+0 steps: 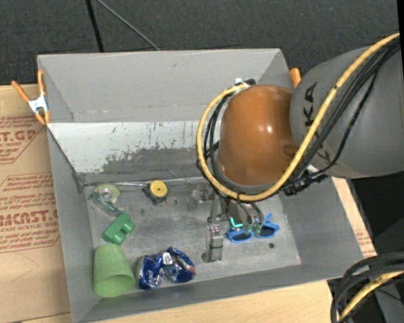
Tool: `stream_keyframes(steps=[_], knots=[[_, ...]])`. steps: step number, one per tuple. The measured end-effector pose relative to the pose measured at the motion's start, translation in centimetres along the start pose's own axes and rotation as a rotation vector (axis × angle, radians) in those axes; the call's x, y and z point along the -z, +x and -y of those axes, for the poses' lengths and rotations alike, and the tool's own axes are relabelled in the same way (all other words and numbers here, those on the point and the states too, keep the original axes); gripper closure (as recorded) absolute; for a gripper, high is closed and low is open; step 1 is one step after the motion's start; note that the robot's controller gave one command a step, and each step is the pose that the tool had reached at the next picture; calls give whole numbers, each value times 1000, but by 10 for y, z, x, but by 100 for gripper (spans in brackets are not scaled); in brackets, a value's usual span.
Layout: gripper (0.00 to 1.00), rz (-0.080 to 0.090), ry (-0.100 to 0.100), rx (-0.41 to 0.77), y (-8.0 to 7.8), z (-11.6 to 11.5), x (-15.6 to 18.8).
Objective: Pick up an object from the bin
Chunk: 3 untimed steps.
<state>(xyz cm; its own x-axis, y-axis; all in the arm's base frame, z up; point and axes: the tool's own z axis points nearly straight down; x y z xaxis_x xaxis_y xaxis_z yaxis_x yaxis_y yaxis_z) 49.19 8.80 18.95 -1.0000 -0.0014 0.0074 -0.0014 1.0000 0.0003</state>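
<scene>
Gripper sits low over the floor of the bin, front right part, fingers spread apart and clamping nothing, a small blue plastic piece lying against one of them, crumpled blue wrapper and green cup side by side along the front wall.

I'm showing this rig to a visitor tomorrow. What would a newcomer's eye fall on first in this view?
First comes the glossy orange cover on the arm's wrist, looming over the right half of the grey bin. Under it the gripper hangs low over the floor, right of the middle, next to a small bright blue thing. Next comes the near left corner, where a light green cup lies beside a crumpled blue wrapper.
</scene>
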Motion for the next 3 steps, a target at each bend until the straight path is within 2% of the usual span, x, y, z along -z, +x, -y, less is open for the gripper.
stream_keyframes(steps=[1,2,3], knots=[[0,3,-1,-202,8,-65,-123],[100,6,-1,-204,6,-64,-120],[100,15,-5,-232,4,-80,53]])
